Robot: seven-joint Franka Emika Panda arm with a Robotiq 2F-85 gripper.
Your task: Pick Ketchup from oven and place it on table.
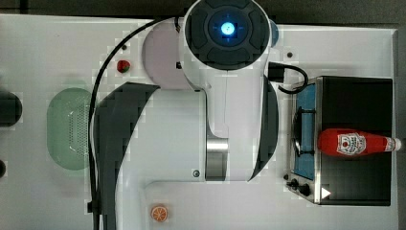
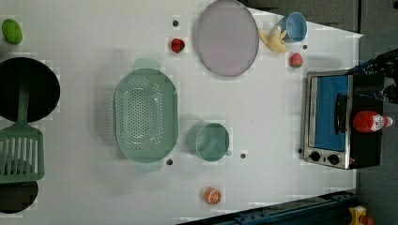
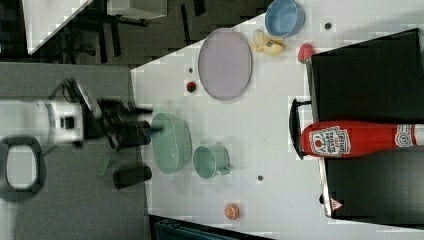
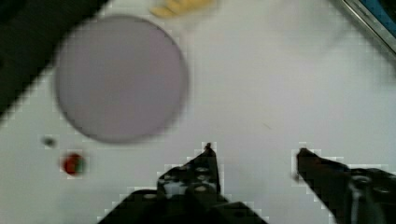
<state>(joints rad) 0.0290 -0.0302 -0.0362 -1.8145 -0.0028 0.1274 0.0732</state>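
One red ketchup bottle lay on its side on the black top of the oven, cap toward the top view's right, body end just past the edge above the glass door. The jaws stood apart and empty in the wrist view, hanging over bare worktop near a pale purple plate, well apart from the bottle. The step in hand was judged to be the approach, with nothing of the pick yet done.

To do it well, the arm would probably need to travel over to the oven, turn the jaws so they closed across the bottle's narrow width rather than along its length, and come down at the labelled middle, where the body is widest and balanced. A round bottle lying loose could roll on the smooth oven top, so a slow, centred close seemed wise, and a straight lift before swinging out to an open patch of worktop.

The top view showed the bottle's lie and the oven's knobs, but the arm's white body hid much of the worktop. The left view laid that worktop open: a green colander, a green cup, an orange slice, strawberries and a blue cup. The right view showed the gripper raised off the worktop's edge beside the colander, and the bottle's label plainly.
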